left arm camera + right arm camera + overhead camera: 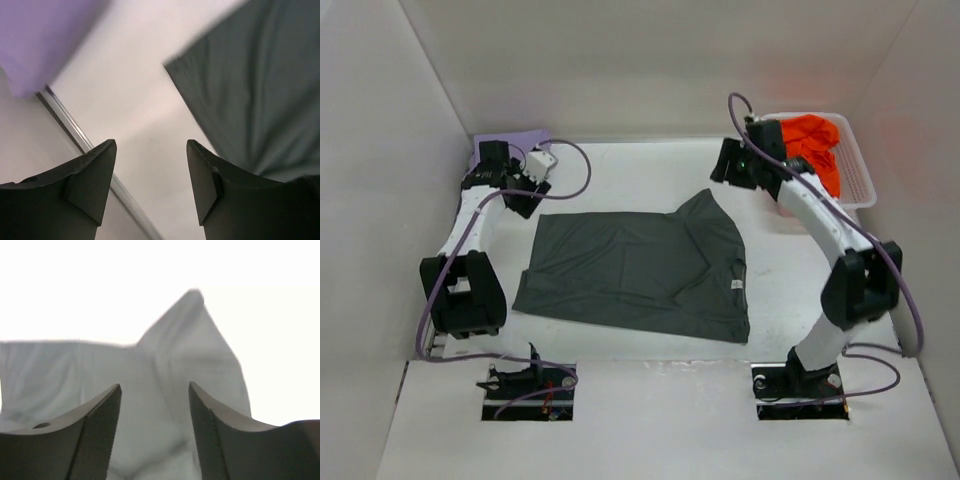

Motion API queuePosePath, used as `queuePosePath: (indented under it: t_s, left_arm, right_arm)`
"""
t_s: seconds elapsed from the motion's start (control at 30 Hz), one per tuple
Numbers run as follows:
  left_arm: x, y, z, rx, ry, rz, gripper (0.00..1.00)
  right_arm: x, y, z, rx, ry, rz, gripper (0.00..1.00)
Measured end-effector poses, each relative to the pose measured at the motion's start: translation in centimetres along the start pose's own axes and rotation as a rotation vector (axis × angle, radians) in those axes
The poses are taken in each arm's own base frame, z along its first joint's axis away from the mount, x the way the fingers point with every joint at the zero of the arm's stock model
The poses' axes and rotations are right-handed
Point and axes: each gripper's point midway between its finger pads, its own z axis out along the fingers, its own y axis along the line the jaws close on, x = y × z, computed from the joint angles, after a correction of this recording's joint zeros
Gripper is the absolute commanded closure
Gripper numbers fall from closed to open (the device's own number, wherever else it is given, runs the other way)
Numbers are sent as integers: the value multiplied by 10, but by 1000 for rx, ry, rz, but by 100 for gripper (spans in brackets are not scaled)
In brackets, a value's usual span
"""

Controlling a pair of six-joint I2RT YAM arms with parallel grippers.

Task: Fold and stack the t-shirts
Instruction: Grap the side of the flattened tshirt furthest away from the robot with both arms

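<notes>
lying flat mid-table, the grey shirt [640, 272] is not yet folded, the purple shirt [512, 144] seems folded far left, the orange shirt [815, 137] waits in the basket [865, 188], and left gripper [151, 145] and right gripper [155, 386] both gape empty.

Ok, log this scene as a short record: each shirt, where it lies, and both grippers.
dark grey shirt: spread out, centre
lavender shirt: far left corner, partly hidden by the left arm
orange shirt: bunched in the white basket, far right
left gripper: open, empty, near the dark grey shirt's edge
right gripper: open, empty, facing the dark grey shirt
</notes>
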Motion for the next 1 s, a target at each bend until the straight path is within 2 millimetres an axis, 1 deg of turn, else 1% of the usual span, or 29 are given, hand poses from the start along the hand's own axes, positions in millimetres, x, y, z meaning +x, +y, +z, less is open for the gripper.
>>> queuePosePath:
  t_s: [0.03,0.07,0.1,0.17,0.2,0.23,0.27,0.3,0.37,0.43,0.5,0.63,0.73,0.83,0.87,0.9,0.93,1.0]
  left_arm:
    - [-12,8,2,-22,-36,-36,42]
    - [-22,14,7,-35,-63,-77,42]
    - [-29,19,15,-41,-82,-125,42]
    - [-38,23,35,-31,-96,-221,42]
    - [-39,24,49,-22,-96,-274,42]
    - [-39,25,60,-13,-92,-322,42]
    - [-36,24,73,1,-83,-374,42]
    - [-32,22,84,15,-70,-424,42]
    - [-20,18,101,39,-36,-502,42]
    - [-10,12,110,60,-6,-549,42]
    - [-3,9,115,72,13,-582,43]
    - [2,3,121,91,40,-613,43]
    - [6,-1,133,106,61,-622,44]
    - [1,3,138,101,52,-620,48]
    - [0,2,139,102,51,-617,51]
    - [-1,2,140,104,48,-617,57]
    - [-2,2,140,103,47,-616,65]
    - [-2,0,141,107,47,-616,77]
  right_arm:
    - [-20,-1,12,8,-23,0,35]
    - [-32,-3,25,20,-31,-3,34]
    - [-41,-7,42,35,-31,-4,32]
    - [-49,-19,81,71,-9,-1,31]
    - [-48,-26,100,89,9,1,31]
    - [-42,-35,119,109,37,2,31]
    - [-34,-41,135,124,65,5,31]
    - [-24,-49,149,142,101,9,31]
    - [-3,-61,168,171,170,13,31]
    - [17,-69,175,194,232,15,31]
    - [28,-72,173,203,275,16,31]
    - [30,-69,172,187,282,18,33]
    - [35,-68,172,177,297,21,33]
    - [35,-65,173,160,300,24,35]
    - [34,-64,174,153,295,27,35]
    - [33,-62,175,147,290,29,37]
    - [32,-61,175,141,286,33,43]
    - [30,-58,177,125,278,39,59]
